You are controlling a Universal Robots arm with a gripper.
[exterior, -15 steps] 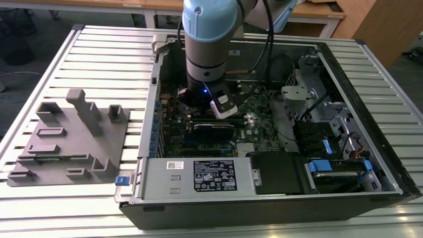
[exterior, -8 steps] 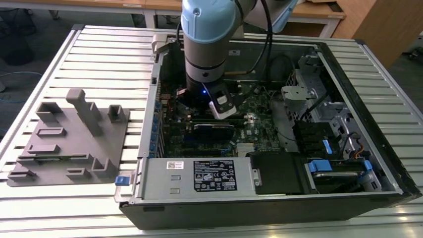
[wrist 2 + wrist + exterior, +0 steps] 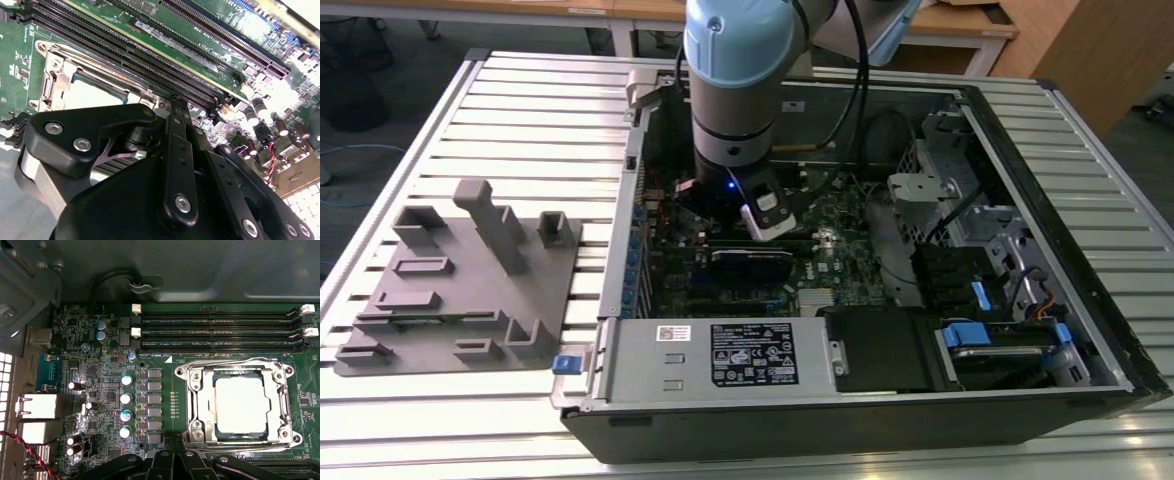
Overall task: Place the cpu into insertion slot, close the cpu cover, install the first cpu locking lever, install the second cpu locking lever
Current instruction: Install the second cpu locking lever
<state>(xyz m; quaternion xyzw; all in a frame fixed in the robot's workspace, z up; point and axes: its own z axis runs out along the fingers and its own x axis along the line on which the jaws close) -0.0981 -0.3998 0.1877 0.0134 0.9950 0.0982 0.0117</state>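
Silvery and flat, the cpu (image 3: 239, 405) sits inside the insertion slot (image 3: 197, 432) on the green motherboard (image 3: 165, 340). The cpu cover (image 3: 280, 405) lies shut around it like a shiny frame, and the chip's top shows through the hole in the middle. In the second wrist view the black gripper (image 3: 172, 117) hangs just above the board, right beside the slot's corner. I cannot tell if the gripper is holding anything, but it is squeezed shut. Long black memory slots (image 3: 220, 330) run along one side of the slot. In the exterior view the robot arm (image 3: 736, 90) reaches down into the open computer case (image 3: 1067, 250), which lies on the ribbed table (image 3: 520, 110). A grey holder block (image 3: 460, 280) rests at the exterior view's left.
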